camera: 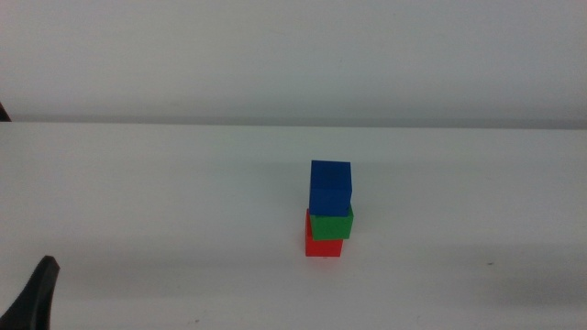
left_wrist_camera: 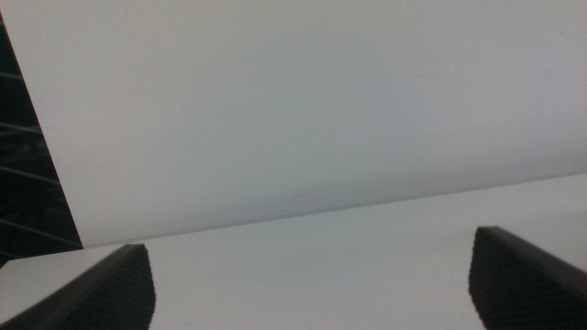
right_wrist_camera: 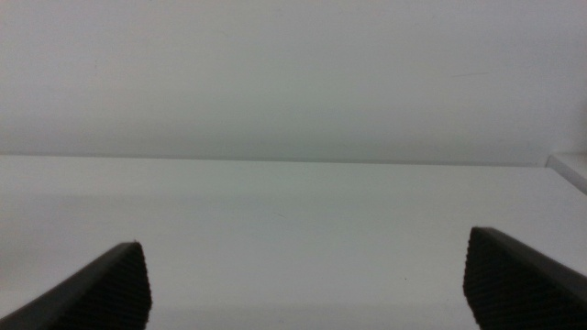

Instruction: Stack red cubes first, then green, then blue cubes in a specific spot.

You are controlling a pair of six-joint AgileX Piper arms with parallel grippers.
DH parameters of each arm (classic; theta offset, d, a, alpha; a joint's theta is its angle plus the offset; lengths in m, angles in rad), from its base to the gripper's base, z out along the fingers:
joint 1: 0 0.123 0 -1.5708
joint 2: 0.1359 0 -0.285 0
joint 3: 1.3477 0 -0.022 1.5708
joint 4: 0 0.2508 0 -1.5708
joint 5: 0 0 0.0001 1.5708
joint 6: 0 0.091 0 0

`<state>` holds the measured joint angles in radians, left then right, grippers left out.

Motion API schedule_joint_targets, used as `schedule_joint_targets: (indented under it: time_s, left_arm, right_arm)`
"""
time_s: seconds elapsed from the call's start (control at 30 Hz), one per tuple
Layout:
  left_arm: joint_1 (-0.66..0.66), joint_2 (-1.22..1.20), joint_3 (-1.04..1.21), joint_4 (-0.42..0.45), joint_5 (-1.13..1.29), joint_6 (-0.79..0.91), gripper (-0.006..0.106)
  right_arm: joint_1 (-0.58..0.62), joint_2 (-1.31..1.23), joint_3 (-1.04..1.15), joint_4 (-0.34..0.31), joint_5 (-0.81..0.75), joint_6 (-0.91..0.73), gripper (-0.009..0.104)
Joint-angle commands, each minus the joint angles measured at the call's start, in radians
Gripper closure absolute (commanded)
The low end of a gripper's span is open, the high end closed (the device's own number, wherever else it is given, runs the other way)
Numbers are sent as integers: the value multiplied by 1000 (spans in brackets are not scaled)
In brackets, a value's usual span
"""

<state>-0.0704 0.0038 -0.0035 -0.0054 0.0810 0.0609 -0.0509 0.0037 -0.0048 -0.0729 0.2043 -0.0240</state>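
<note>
On the white table in the middle view stands a tower of three cubes. The red cube [camera: 323, 246] is at the bottom, the green cube [camera: 332, 224] rests on it, and the blue cube [camera: 330, 187] is on top, both shifted slightly to the right. My left gripper [left_wrist_camera: 312, 289] waits at the bottom left corner of the middle view, where only a dark tip [camera: 35, 295] shows; its jaws stand wide apart and empty. My right gripper [right_wrist_camera: 307, 289] is out of the middle view, open and empty. Neither wrist view shows a cube.
The white tabletop [camera: 138, 211] meets a plain white back wall [camera: 293, 55]. A dark frame [left_wrist_camera: 27, 174] shows past the wall's edge in the left wrist view.
</note>
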Motion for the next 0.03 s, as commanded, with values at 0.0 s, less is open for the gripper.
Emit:
schedule_joint_targets:
  time_s: [0.0]
  left_arm:
    - [2,-41,41,-11,-1,-6,9]
  right_arm:
    - [-8,-41,44,-6,-9,-1,4]
